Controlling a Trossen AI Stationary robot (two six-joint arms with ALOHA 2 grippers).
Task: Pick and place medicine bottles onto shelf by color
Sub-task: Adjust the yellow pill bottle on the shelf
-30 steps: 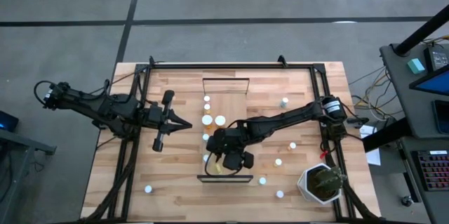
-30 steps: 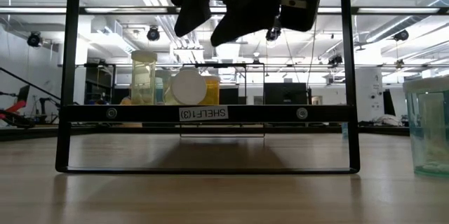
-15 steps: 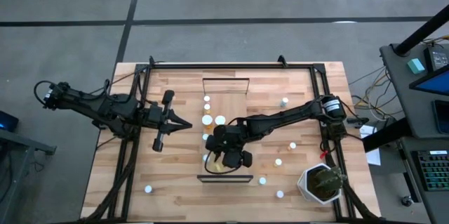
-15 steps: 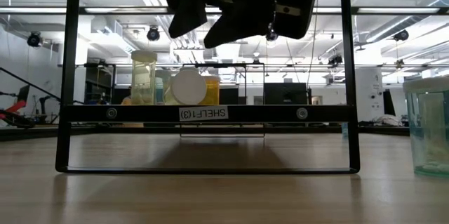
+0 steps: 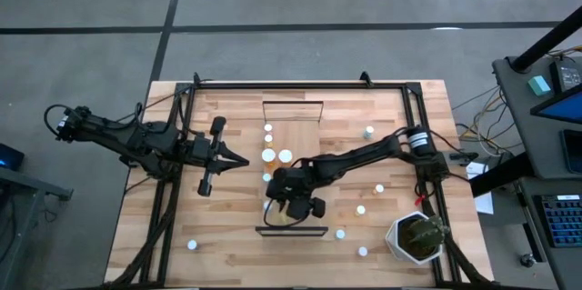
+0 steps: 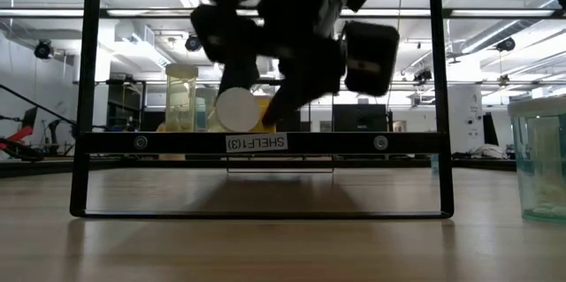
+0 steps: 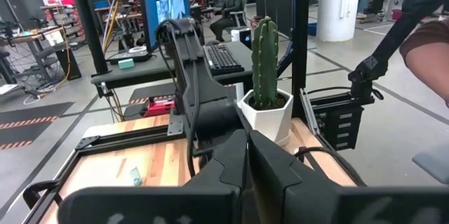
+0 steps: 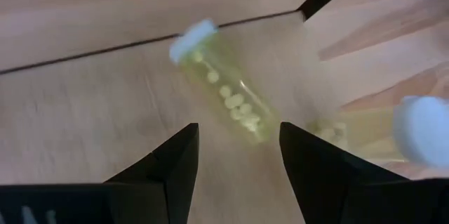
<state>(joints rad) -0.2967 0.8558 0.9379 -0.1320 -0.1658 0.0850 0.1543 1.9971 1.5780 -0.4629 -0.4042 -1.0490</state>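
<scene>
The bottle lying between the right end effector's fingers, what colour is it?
Pale yellow-green bottle with a white cap, clearest in the right wrist view.

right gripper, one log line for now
right gripper: open, above lying yellow bottle on shelf | left gripper: shut, idle at table's left

Blurred bottle (image 8: 226,95), perhaps yellow, partly hides another (image 8: 414,134).

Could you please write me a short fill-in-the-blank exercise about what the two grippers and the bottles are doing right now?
1. The right gripper has its fingers ____.
2. The yellow bottle ahead of it lies on its ____.
3. The left gripper, off the shelf, is ____.
4. The white pot holds a ____.

Missing words: open; side; shut; cactus
</scene>
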